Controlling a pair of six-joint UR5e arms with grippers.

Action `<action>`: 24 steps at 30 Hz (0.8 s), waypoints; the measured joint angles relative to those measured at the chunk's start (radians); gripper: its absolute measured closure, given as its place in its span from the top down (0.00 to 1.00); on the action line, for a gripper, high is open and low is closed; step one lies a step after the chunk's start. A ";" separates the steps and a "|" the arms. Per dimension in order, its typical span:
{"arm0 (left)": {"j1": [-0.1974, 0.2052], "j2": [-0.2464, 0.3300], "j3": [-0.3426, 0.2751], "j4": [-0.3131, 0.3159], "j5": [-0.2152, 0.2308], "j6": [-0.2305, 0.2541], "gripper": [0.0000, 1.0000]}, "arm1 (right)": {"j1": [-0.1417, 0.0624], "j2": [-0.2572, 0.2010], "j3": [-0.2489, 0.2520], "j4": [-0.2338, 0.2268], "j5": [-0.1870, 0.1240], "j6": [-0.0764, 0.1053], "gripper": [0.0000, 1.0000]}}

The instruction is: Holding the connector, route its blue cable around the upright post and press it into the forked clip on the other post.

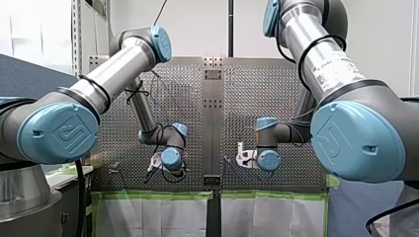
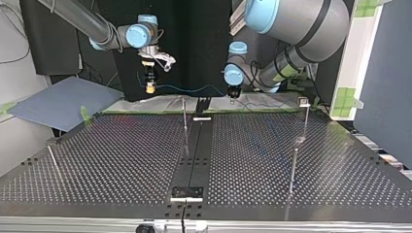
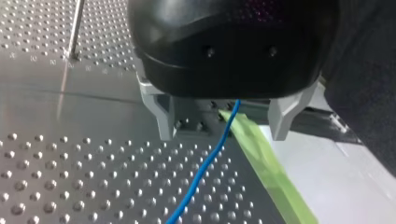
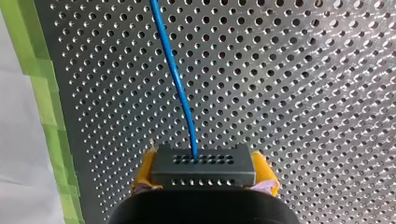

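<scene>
Our right gripper [image 4: 204, 173] is clamped on the dark grey rectangular plastic connector [image 4: 203, 164], with its yellow pads [image 4: 145, 170] squeezing the two short ends. The connector's face is dotted with rows of tiny holes. The thin glossy blue cable [image 4: 180, 84] springs from it towards twelve o'clock, then curves to eleven above the perforated metal table [image 4: 303, 93]. Matte green tape [image 4: 44, 102] edges the plate at the connector's nine o'clock. In the top view the cable sags across to our left gripper [image 2: 234, 95]; whether that one grips it, we cannot tell. A slim upright steel post stands at the cable's six o'clock.
</scene>
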 joint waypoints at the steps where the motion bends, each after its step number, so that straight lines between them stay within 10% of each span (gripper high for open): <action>1: 0.000 0.000 0.000 -0.001 0.007 -0.001 1.00 | -0.001 0.000 0.000 0.001 0.000 0.000 0.00; 24: -0.020 -0.094 0.058 -0.001 0.182 -0.121 1.00 | -0.023 0.000 -0.001 -0.018 0.000 -0.003 0.00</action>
